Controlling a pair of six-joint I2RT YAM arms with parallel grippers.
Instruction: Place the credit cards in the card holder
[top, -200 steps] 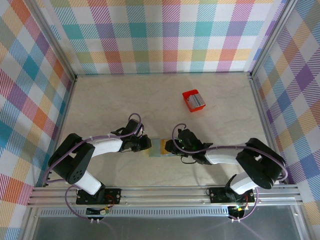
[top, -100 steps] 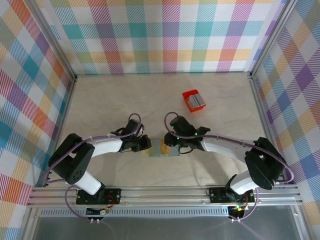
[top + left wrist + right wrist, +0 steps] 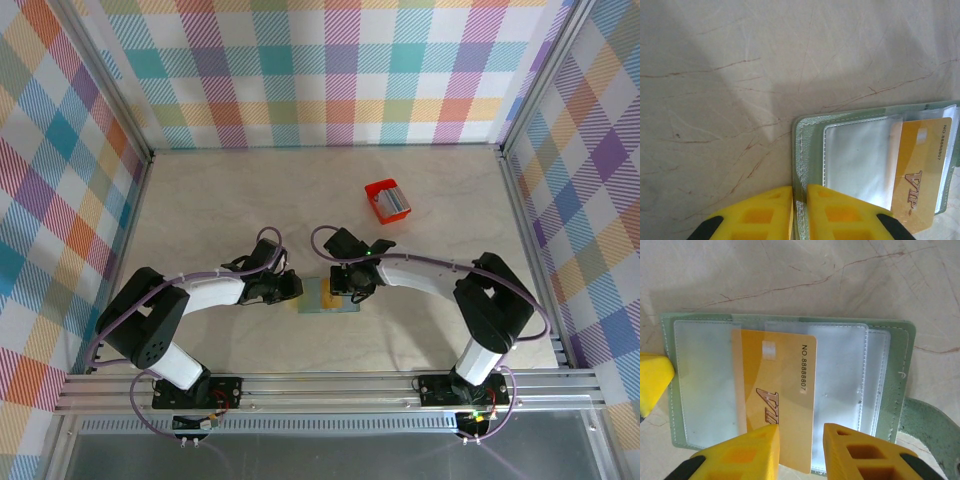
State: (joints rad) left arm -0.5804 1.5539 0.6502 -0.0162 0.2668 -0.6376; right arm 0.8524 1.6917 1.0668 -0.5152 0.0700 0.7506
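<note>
Marbled surface (image 3: 200, 200): card holder (image 3: 810, 145), open, is clamped at its edge by left end effector (image 3: 799, 210); gold credit card (image 3: 775, 385) is seen between parted fingers of right end effector (image 3: 801, 455).

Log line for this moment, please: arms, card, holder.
left gripper: jaws shut on card holder edge | right gripper: jaws open astride gold VIP card | card: one edge under clear sleeve | holder: open flat
</note>
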